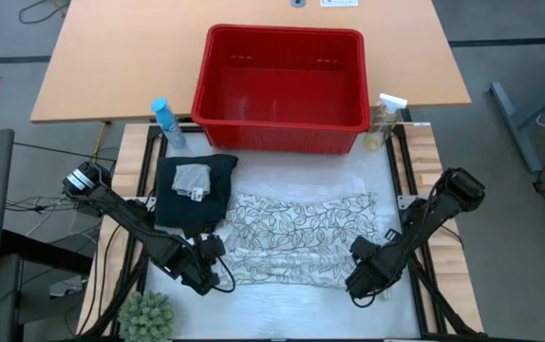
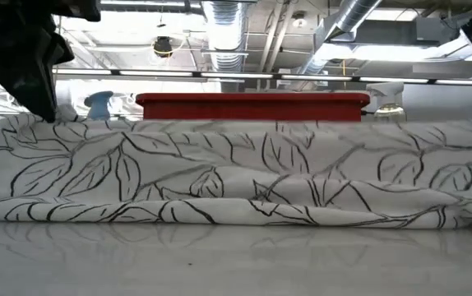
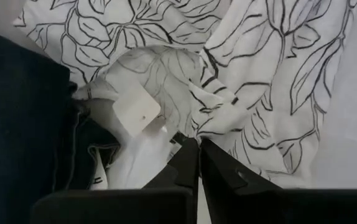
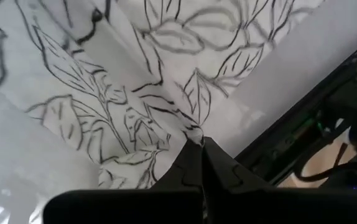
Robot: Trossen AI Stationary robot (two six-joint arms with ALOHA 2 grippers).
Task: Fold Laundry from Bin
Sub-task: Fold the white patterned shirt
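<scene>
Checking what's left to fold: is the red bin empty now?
Empty: the high view shows only the bare floor of the red bin; the leaf-print cloth and dark trousers lie on the table.

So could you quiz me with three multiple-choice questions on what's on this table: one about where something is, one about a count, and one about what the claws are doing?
1. Where does the small grey cloth lie?
A. inside the red bin
B. on top of the dark trousers
C. under the plant

2. How many spray bottles stand beside the red bin?
A. none
B. two
C. four

3. What state are the two claws in?
A. both wide open above the bin
B. one open, one shut
C. both shut on the leaf-print cloth

Answers:
1 B: the high view shows it resting on the dark trousers.
2 B: a blue-capped bottle and a white-capped bottle flank the bin.
3 C: the left claw and right claw each pinch an edge of the leaf-print cloth.
</scene>
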